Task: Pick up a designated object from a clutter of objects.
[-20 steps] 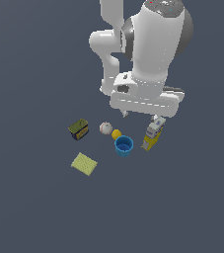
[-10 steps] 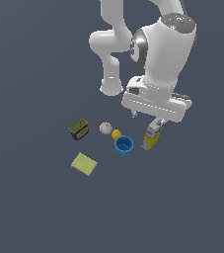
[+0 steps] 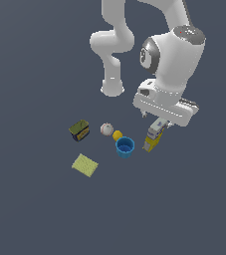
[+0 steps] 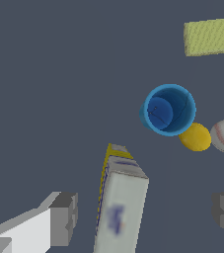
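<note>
Going left to right in the exterior view: olive-green box [image 3: 79, 130] and flat yellow-green pad [image 3: 85, 165] are sitting well apart from the gripper [image 3: 160, 126], then white-pink ball [image 3: 106, 129], small yellow ball [image 3: 117, 135] and blue cup [image 3: 125, 147] nearer, cup just beside the target. The carton [image 3: 153, 138] is standing directly under the gripper, farthest toward the exterior view's right. Step in hand, judging: approach and alignment, grasp not yet made. In the wrist view the fingers [image 4: 63, 219] are standing spread wide, one on each side of the carton [image 4: 118, 210], neither touching it. Next move is calling for a straight descent so the pads straddle the carton body, then closing, keeping clear of the cup. The carton is standing upright, long axis roughly vertical, white-and-blue top pointing up at the palm, yellow half down.
</note>
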Controlling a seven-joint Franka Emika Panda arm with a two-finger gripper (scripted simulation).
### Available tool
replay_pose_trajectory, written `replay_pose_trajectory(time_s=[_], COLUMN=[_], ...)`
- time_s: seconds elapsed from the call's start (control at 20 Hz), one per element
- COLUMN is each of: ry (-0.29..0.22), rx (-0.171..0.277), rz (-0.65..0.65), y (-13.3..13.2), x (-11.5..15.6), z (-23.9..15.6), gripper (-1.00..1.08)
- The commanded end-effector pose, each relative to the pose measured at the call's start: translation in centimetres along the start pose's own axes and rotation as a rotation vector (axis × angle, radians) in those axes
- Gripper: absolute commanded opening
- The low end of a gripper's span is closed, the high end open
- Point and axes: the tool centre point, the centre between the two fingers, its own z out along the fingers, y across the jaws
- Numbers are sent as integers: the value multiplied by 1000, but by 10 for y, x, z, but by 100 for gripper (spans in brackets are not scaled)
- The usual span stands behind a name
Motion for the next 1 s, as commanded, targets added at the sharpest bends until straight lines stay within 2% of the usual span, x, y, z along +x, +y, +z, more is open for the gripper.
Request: replay_pose_trajectory(time_s=[0.0, 0.5, 0.95], ry=[-1, -2, -3], rx=[-1, -5, -6], rz=[43, 156, 180], y=[-4, -14, -16], x=[-9, -35, -40], z=[6, 21, 25], gripper=[100, 100, 100])
